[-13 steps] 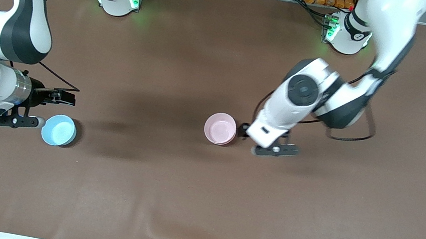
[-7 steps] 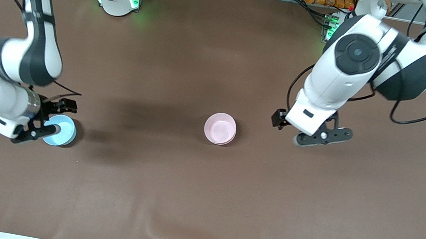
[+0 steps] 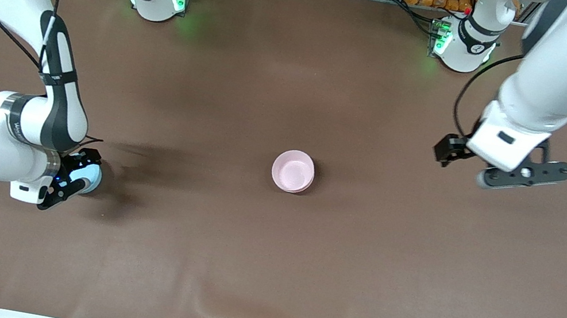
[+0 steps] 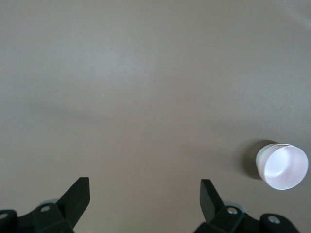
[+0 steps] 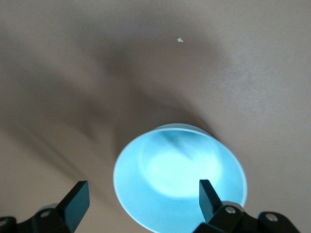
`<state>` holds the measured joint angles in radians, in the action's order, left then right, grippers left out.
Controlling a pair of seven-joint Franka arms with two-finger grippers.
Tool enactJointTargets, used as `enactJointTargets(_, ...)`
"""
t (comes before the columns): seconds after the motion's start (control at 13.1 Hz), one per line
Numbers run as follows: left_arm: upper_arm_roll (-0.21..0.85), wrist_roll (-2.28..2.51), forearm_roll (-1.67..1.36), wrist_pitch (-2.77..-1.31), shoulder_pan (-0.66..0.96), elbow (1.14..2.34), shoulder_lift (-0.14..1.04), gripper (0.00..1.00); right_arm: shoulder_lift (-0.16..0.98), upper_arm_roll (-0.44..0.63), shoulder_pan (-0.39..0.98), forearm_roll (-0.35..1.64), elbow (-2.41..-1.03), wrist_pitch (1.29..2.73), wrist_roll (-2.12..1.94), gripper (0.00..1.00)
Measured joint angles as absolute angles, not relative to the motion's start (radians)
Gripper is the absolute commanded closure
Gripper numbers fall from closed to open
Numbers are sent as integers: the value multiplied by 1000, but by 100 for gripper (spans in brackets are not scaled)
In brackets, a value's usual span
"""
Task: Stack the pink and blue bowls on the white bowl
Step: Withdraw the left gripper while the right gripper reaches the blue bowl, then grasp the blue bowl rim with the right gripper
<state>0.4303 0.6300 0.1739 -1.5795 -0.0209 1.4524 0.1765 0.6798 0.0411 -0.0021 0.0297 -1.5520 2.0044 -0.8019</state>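
Blue bowl (image 5: 180, 177) under right hand (image 5: 138, 201), fingers spread | pink bowl (image 3: 293, 170) mid-table | left hand (image 4: 146, 199) raised, released

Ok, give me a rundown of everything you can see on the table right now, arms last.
Pink bowl: one, pale pink, middle of the table, upright, seated on a white bowl whose rim just shows beneath it in the left wrist view.
Blue bowl: one, light sky blue, toward the right arm's end of the table, upright, partly covered by the right claw.
Table: one, brown.
Right claw: open, down over the blue bowl, fingers spread wide.
Left claw: open, empty, raised over bare table toward the left arm's end.
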Motion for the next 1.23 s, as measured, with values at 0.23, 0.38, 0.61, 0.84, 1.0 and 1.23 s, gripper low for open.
enactJointTargets(0.23, 428, 619, 174, -1562, -52, 1452, 147, 0, 685, 42, -47, 30, -1549, 2021, -954, 0)
enactJointTargets(0.38, 424, 575, 174, -1551, -84, 1452, 130, 0, 700, 42, -58, 30, -1523, 2021, -1046, 0)
enactJointTargets(0.61, 360, 477, 147, -1546, -83, 1457, 96, 0, 734, 41, -59, 30, -1476, 2022, -1177, 0)
enactJointTargets(0.84, 183, 368, 65, -1542, -1, 1485, 50, 0, 754, 41, -70, 30, -1465, 2082, -1267, 0)
enactJointTargets(1.0, 116, 348, 52, -1542, 46, 1508, 29, 0, 760, 41, -75, 30, -1462, 2104, -1311, 0)
enactJointTargets(1.23, 111, 348, 49, -1542, 56, 1518, 20, 0, 775, 41, -85, 52, -1473, 2125, -1354, 0)
